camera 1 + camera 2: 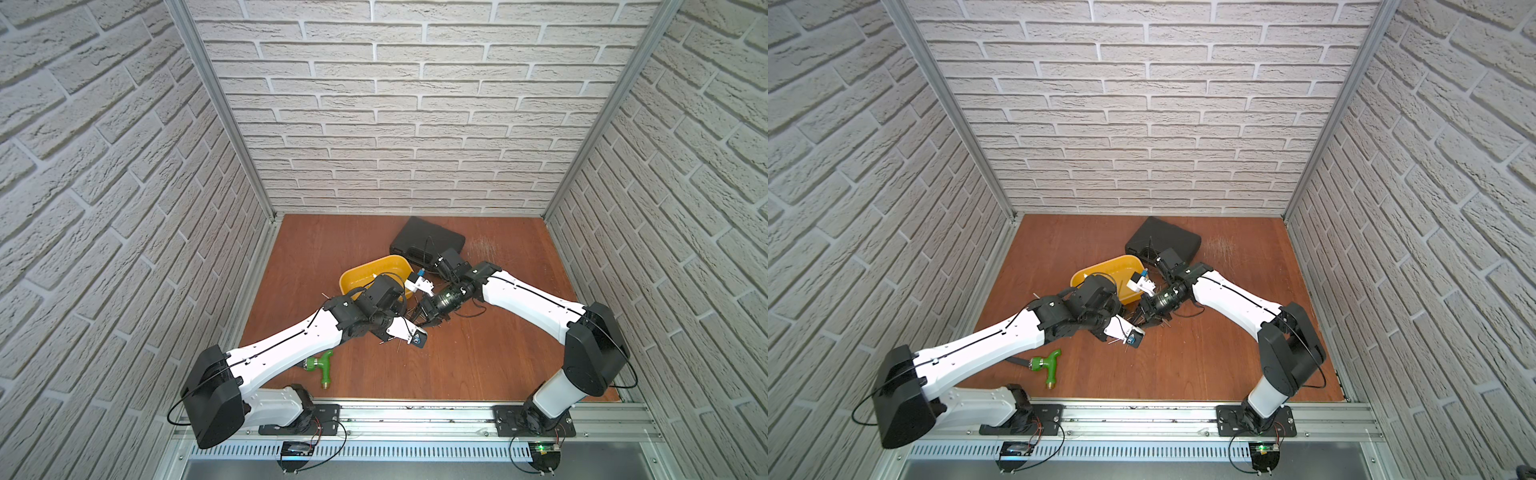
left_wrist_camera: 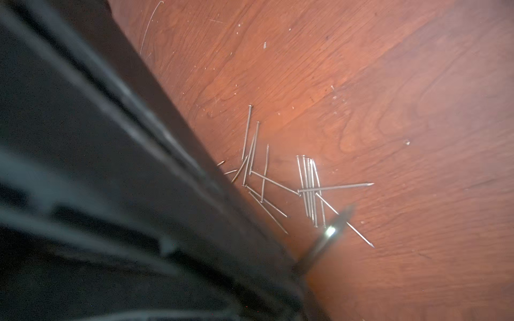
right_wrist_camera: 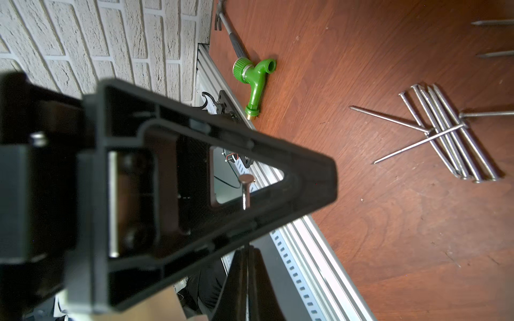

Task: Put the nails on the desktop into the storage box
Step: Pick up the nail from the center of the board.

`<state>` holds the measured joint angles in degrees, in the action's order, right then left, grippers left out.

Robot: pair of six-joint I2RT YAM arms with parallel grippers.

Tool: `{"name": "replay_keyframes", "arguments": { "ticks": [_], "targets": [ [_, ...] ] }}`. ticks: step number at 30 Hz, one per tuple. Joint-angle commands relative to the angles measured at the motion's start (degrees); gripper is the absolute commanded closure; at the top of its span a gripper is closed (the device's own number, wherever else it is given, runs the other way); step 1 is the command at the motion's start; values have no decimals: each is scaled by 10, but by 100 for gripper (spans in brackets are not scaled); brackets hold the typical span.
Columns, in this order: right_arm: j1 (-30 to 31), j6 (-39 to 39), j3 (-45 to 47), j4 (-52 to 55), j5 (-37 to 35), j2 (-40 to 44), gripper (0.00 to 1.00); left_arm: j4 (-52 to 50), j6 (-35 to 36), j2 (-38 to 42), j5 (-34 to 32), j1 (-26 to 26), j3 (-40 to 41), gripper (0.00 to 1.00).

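The yellow storage box (image 1: 353,277) (image 1: 1086,276) sits mid-desktop (image 1: 457,365), partly covered by my left arm. Both grippers meet just in front of it. My right gripper (image 3: 247,251) (image 1: 428,318) is shut on one nail (image 3: 246,191), which stands up out of its fingertips. A black finger (image 3: 278,178) of my left gripper (image 1: 409,316) stands around that nail; its jaws are partly open and still closing. Several loose nails (image 2: 278,178) (image 3: 445,133) lie crossed on the board below, one bundle side by side. A blurred nail (image 2: 328,234) hangs close to the left wrist camera.
A black moulded case (image 1: 428,239) lies behind the box. A green hose fitting (image 1: 322,365) (image 3: 256,80) lies front left, with a hammer (image 3: 230,36) beyond it near the wall. An aluminium rail (image 1: 415,411) borders the front edge; brick walls enclose three sides.
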<state>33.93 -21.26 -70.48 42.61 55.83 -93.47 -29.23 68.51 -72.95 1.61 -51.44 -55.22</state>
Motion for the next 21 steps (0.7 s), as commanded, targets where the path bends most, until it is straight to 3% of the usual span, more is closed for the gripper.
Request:
{"name": "replay_keyframes", "arguments": {
  "ticks": [1, 11, 13, 21],
  "targets": [
    [3, 1, -15, -7, 24, -5, 98, -7, 7, -9, -3, -5, -17, 67],
    [3, 0, -14, -7, 23, -9, 98, -12, 17, -19, -16, -9, -23, 99],
    [4, 1, -15, -6, 23, -10, 97, -18, 17, -23, -17, -9, -28, 100],
    [-29, 10, -24, 14, -3, 7, 64, -32, -31, -33, -9, -2, -31, 100]
  ]
}}
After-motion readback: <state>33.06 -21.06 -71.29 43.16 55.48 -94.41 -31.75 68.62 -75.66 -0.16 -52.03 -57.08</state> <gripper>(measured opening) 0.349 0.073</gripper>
